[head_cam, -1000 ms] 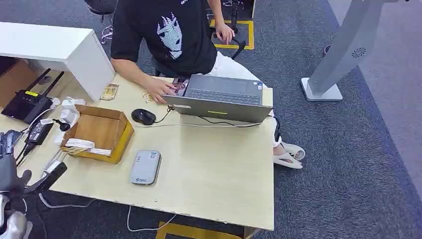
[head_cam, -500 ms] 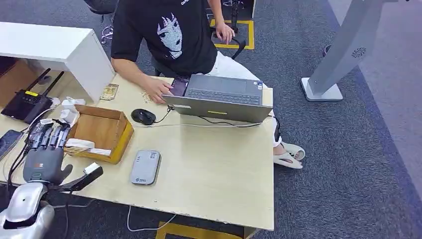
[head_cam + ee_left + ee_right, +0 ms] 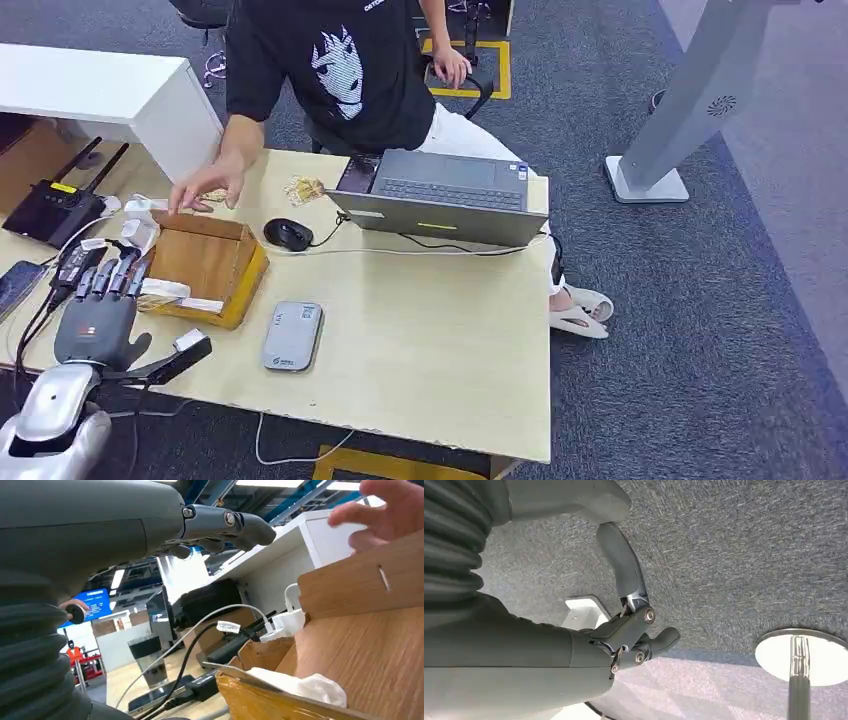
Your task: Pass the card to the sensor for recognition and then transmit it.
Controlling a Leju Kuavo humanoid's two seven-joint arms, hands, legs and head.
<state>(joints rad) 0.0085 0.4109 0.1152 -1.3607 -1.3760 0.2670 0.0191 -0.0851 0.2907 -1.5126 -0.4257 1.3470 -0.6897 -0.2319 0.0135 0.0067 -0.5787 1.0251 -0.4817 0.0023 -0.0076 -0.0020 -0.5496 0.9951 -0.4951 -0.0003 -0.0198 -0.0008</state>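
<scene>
Early stage of the task: the left hand hovers just beside the cardboard box, fingers spread and grasping nothing. The grey sensor lies on the counter near the box, on its laptop side, with no card on it. Which item is the card cannot be told; a person's hand reaches over the box's far edge. The right hand hangs over the carpet, fingers curled in, empty. Cables and a router crowd the box's outer side.
</scene>
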